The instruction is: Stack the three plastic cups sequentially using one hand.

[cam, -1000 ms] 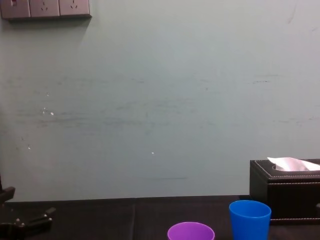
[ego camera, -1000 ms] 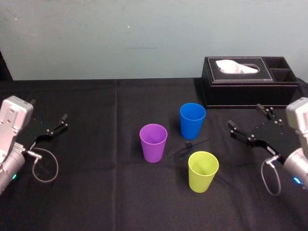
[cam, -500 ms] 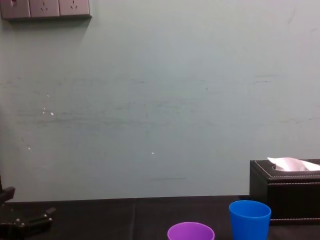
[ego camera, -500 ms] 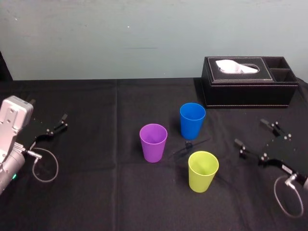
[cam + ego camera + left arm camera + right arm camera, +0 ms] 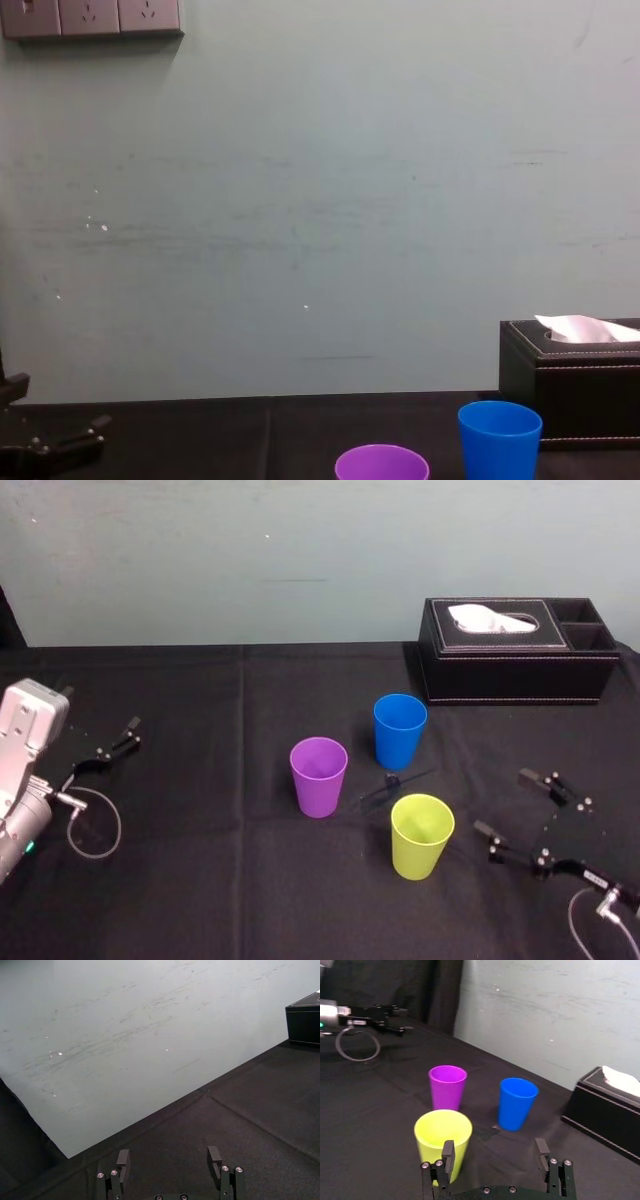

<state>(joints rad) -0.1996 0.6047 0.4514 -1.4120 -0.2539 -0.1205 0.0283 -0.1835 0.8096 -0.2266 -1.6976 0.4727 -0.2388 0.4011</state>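
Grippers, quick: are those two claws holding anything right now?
Black two-fingered left gripper: open, holding nothing.
Black two-fingered right gripper: open, empty, near the yellow-green tapered plastic cup.

right hand spread, left hand spread

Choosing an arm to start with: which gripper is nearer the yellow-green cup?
Right. The right gripper is open just right of the yellow-green cup, not touching it. The left gripper is parked far to the left, beyond the purple cup.

Head above, chest low, sharing blue cup
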